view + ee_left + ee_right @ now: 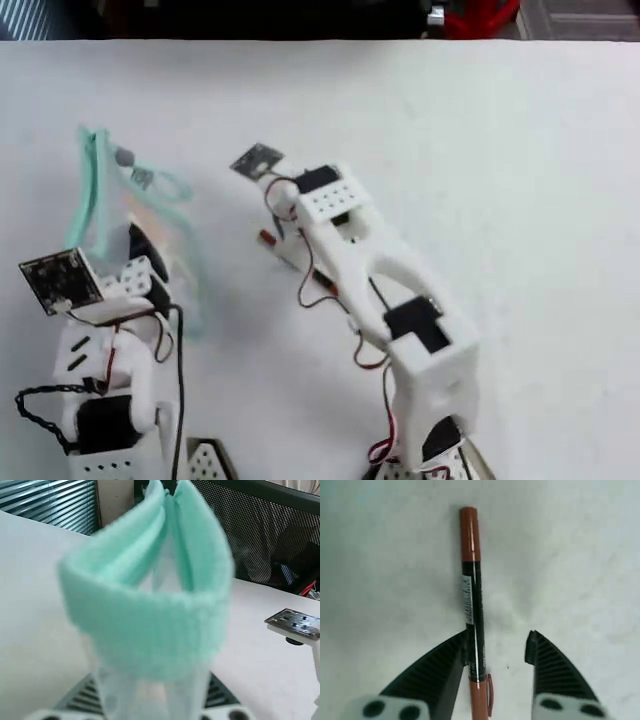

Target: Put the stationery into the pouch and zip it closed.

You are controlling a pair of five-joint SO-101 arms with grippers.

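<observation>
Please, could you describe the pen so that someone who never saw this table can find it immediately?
On the white table, look under the right gripper, apart from the mint-edged pouch. The pen lies flat between its open jaws: a slim, rigid black barrel with reddish-brown ends, unlike the soft pouch.

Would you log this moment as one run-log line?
left gripper: shut on pouch | right gripper: open around pen on table

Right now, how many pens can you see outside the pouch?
1. The pen lies on the table between the open fingers of the right gripper, touching one. Others may be hidden inside the pouch.
</observation>
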